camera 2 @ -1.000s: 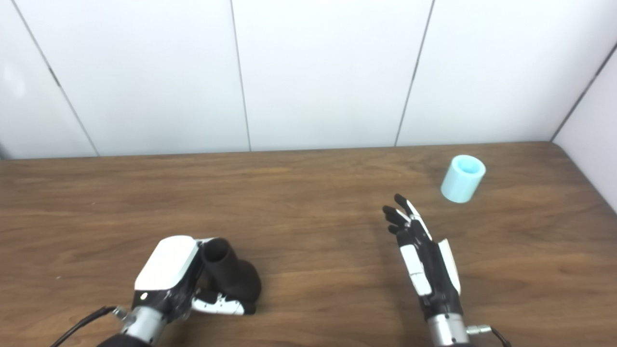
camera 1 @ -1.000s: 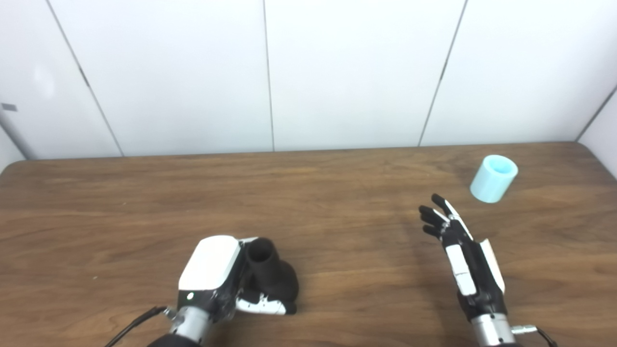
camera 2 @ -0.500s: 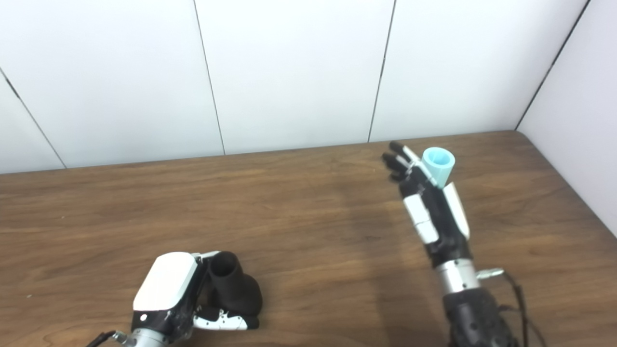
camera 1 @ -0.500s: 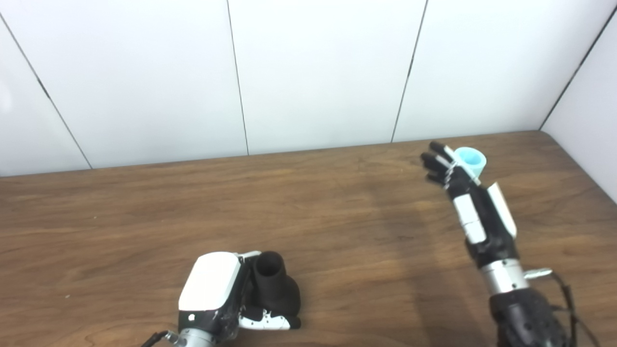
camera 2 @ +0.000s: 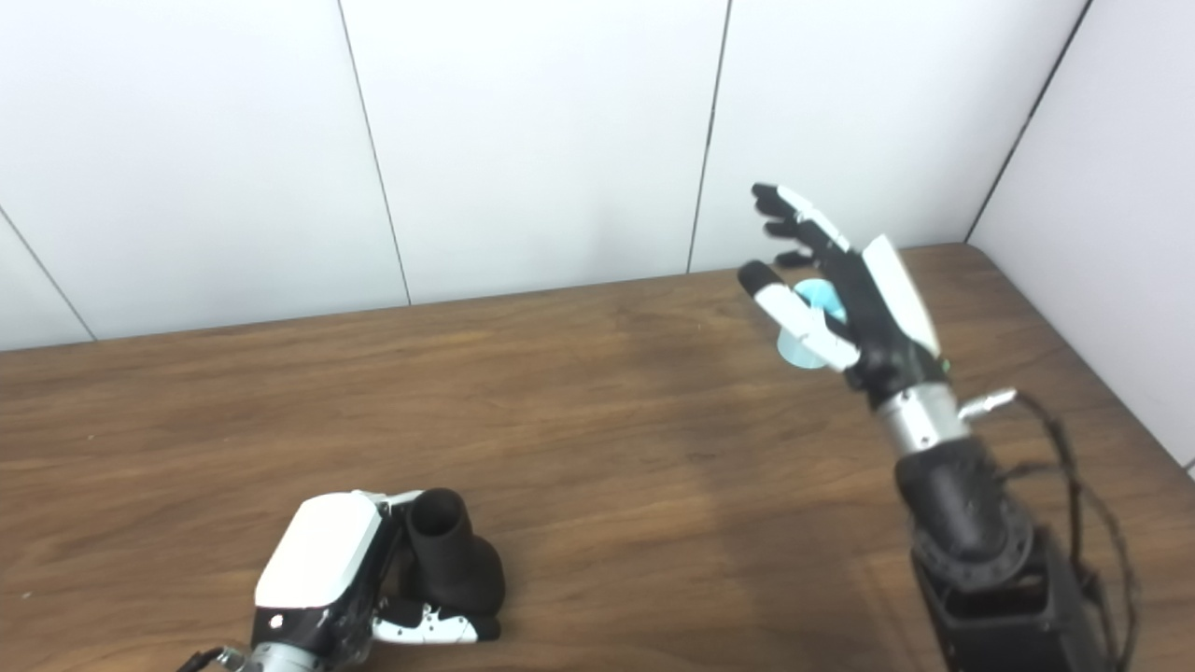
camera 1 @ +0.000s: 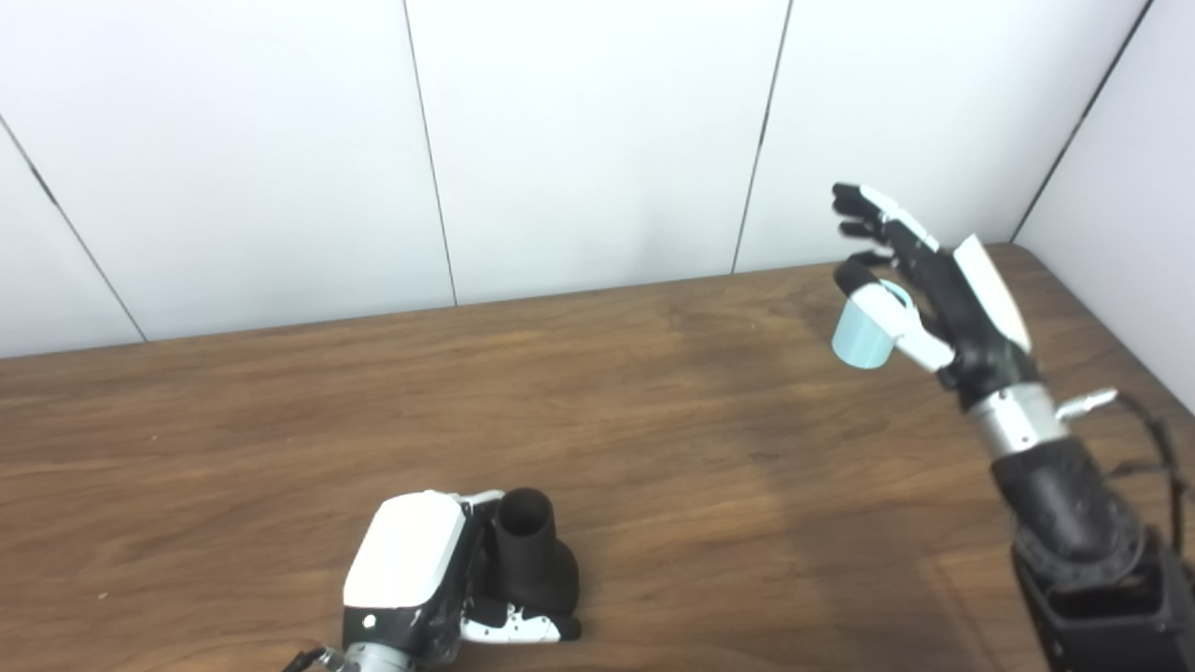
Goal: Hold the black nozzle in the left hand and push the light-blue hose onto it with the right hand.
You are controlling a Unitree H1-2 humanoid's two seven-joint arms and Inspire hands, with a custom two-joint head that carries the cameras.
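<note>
— Where's the black nozzle (camera 1: 529, 560)?
— At 7 o'clock on the counter (camera 1: 280, 439), upright, clasped by the left robot hand (camera 1: 439, 583).
— And the light-blue hose (camera 1: 866, 334)?
— At 2 o'clock; the right robot hand (camera 1: 924, 280) is there with fingers partly open, the thumb crossing in front of the hose.

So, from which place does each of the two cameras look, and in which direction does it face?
Left eye view: on the head, looking down and forward at the wooden table; shows the left hand shut on the black nozzle and the open right hand at the light-blue hose.
Right eye view: beside it, facing the same way, same hands.
Shared: one scene, slightly shifted sideways.
</note>
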